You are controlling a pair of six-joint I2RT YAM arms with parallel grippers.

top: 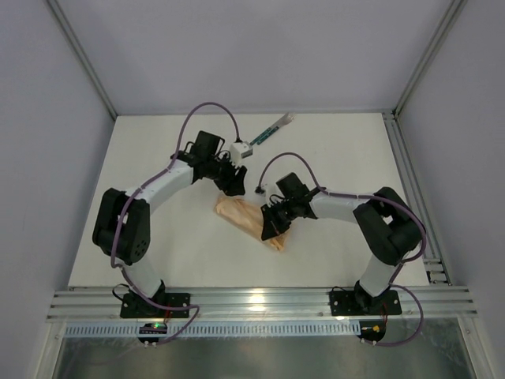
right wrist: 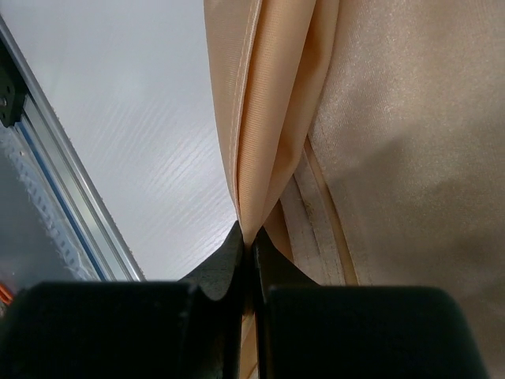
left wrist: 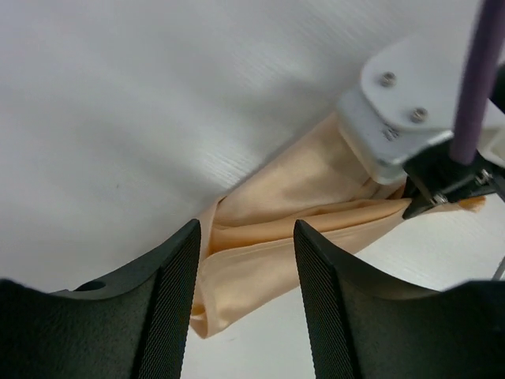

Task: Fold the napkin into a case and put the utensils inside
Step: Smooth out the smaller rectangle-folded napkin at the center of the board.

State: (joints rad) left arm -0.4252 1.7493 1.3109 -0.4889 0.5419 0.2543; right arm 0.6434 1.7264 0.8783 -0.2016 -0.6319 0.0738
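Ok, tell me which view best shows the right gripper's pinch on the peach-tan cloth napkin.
The right wrist view: the right gripper is shut on a fold of the napkin, close up. The top external view shows it small, partly under the arms; the left wrist view shows that pinch from the side.

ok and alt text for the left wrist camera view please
The left gripper, jaws open, fills the foreground above a folded peach napkin on a white table. At upper right, the right gripper pinches the napkin's far end, beside a purple cable.
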